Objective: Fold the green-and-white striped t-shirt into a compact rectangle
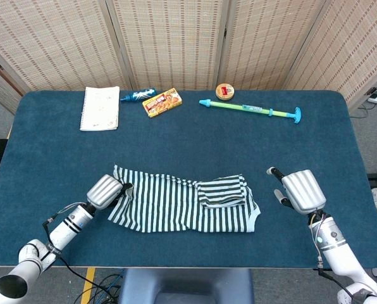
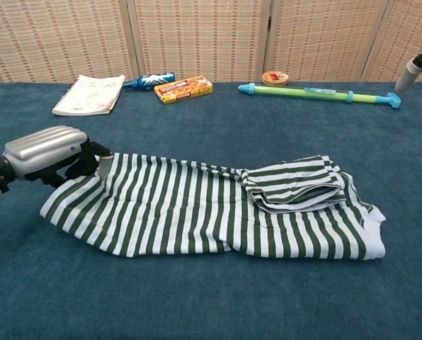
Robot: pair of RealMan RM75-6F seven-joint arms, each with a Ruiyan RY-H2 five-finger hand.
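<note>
The left hand [image 2: 52, 152] is pinching the hem edge of the green-and-white striped cotton t-shirt [image 2: 211, 205]; lifting evenly toward the collar should keep the fold square. The right hand [image 1: 296, 190] is hovering beside the shirt, fingers loosely apart, holding nothing.

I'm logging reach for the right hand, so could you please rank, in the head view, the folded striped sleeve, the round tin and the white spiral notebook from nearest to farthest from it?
From the right hand:
1. Folded green-and-white striped sleeve, lying on the shirt just to the hand's left.
2. Small round tin, at the table's far edge, centre.
3. White spiral notebook, far-left corner.
</note>
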